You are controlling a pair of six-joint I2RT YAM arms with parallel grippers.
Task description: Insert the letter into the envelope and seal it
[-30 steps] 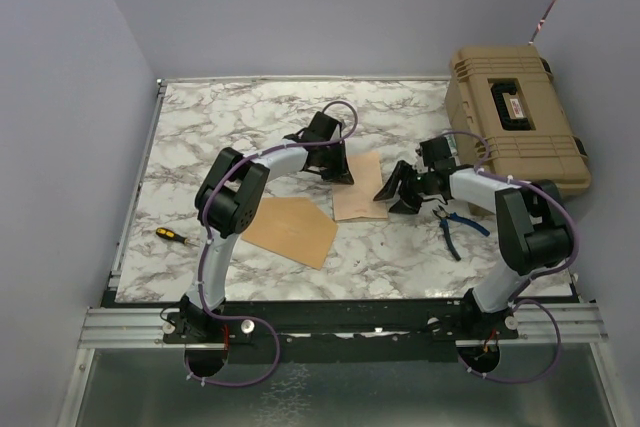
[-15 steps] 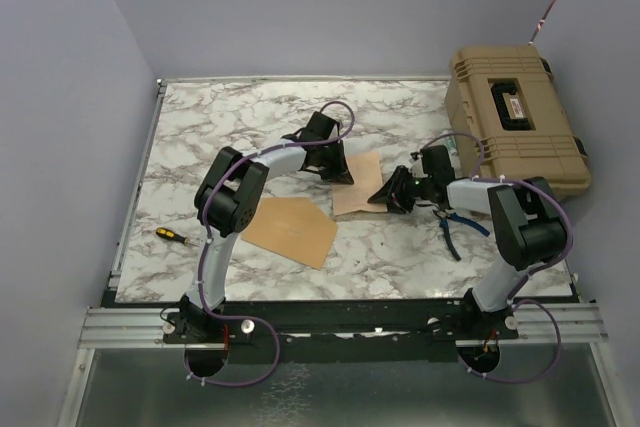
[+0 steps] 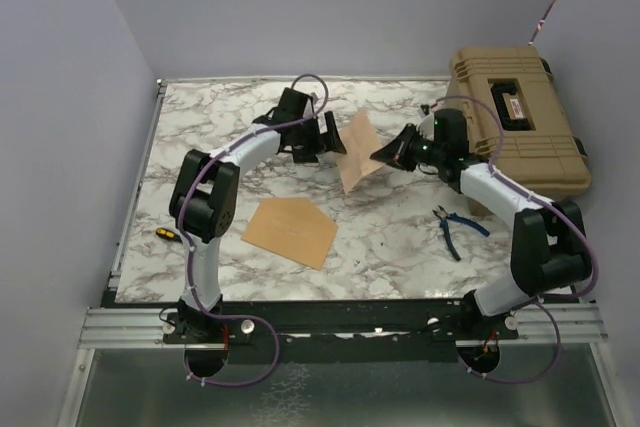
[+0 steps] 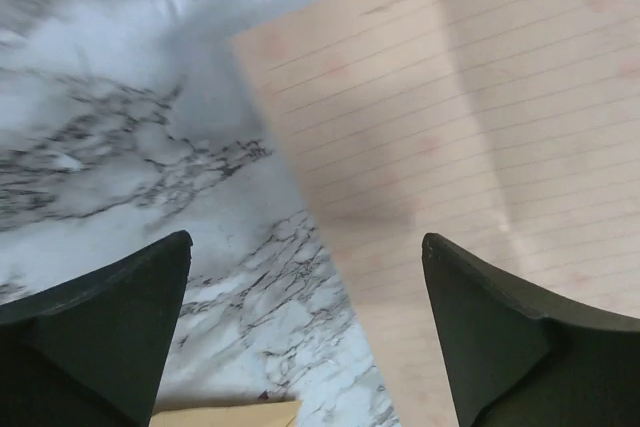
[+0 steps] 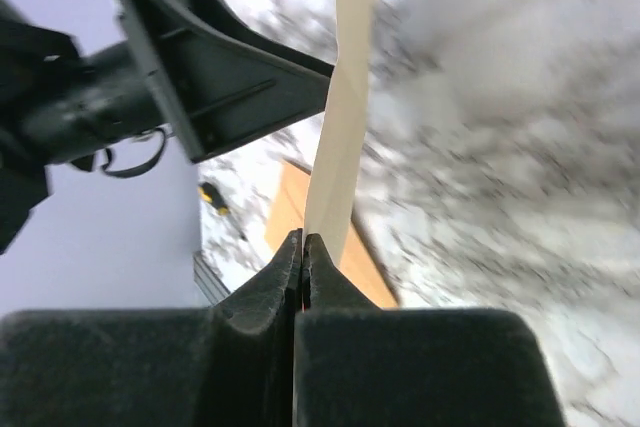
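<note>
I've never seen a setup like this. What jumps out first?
A pale sheet, the letter, is held up on edge in the middle, pinched in the right pincer; the left pincer gapes open beside it. The orange-brown envelope lies flat nearer the arms, and a tan case sits at far right.

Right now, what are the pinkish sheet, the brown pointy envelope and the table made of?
The letter: thin matte paper, going by its printed ruled lines and how slim it looks edge-on in the right gripper. The envelope: probably kraft paper, flat and dull orange-brown. The table: looks like white marble with grey veins, though it may only be a printed surface.
</note>
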